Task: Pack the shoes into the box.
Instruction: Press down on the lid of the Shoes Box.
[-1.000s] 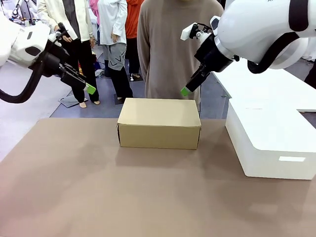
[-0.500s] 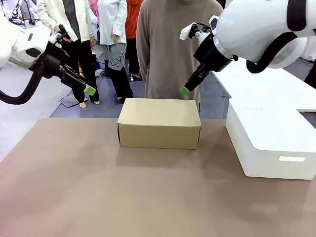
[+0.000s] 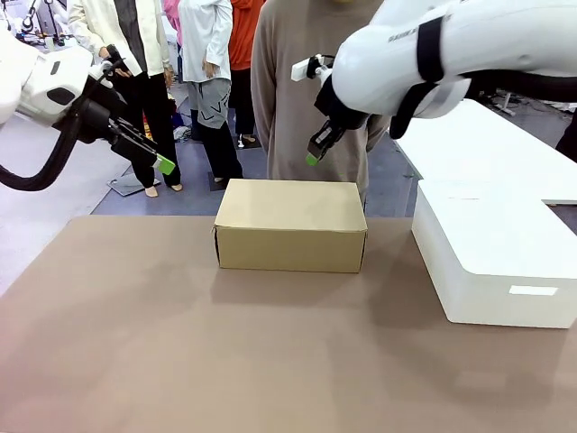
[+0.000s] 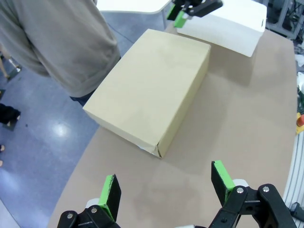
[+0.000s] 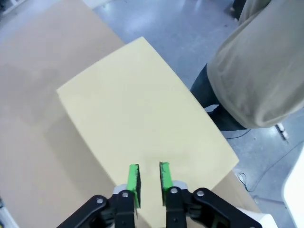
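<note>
At nine o'clock in the front view we find the left gripper [image 3: 165, 163] hanging off the table's edge where it was a second ago, its jaws spread wide with nothing between them. At the centre sits the box [image 3: 290, 225], lid shut, squarely on the table [image 3: 180, 343]; we see no shoes anywhere. The one change is at one o'clock: the right gripper [image 3: 312, 159] has swung in from the box's far right corner to above its far edge, and its pads [image 5: 134, 179] have drawn close together, a narrow gap left, holding nothing. We judge it is lining up to lift the lid, so packing has not begun. A person [image 3: 297, 90] stands just behind the box at twelve o'clock, near that gripper. At three o'clock a white block [image 3: 491, 262] lies beside the box, apart from it.
</note>
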### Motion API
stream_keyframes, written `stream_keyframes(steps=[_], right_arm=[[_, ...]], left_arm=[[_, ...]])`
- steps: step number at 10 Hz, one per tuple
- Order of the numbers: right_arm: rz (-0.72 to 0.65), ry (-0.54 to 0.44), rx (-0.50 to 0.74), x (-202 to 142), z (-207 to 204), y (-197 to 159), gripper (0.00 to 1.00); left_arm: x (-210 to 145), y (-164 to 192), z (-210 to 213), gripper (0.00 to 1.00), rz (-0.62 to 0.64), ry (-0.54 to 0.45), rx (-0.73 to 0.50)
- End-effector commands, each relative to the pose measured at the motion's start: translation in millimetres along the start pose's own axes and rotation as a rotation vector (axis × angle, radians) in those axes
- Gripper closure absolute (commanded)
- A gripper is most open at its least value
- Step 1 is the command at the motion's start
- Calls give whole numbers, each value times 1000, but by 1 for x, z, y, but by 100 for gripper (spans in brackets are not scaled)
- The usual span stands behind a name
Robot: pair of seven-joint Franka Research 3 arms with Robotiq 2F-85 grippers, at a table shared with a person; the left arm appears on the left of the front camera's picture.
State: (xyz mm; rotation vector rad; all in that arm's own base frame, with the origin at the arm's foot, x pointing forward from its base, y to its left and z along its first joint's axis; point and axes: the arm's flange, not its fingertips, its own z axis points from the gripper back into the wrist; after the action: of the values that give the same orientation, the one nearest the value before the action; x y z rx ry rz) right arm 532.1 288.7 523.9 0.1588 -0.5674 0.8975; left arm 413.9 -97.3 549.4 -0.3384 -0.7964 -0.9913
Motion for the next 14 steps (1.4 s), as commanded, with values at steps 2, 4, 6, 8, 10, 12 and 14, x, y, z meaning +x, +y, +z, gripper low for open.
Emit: stream_keyframes(steps=[2, 4, 6, 8, 10, 12, 14], right_arm=[[-52, 52, -65, 22, -37, -17, 100], [-96, 84, -77, 18, -69, -27, 100], [-117, 108, -79, 16, -95, -30, 100], [-133, 129, -87, 14, -113, -34, 100], [-158, 162, -83, 10, -128, -36, 100], [-161, 204, -77, -1, -142, -36, 100], [-153, 209, -71, -4, -145, -33, 100]], left_arm=[[-2, 0, 1, 0, 6, 6, 6], [-2, 0, 1, 0, 6, 6, 6], [-2, 0, 1, 0, 6, 6, 6], [-2, 0, 1, 0, 6, 6, 6], [-2, 0, 1, 0, 6, 6, 6], [-2, 0, 1, 0, 6, 6, 6], [-2, 0, 1, 0, 6, 6, 6]])
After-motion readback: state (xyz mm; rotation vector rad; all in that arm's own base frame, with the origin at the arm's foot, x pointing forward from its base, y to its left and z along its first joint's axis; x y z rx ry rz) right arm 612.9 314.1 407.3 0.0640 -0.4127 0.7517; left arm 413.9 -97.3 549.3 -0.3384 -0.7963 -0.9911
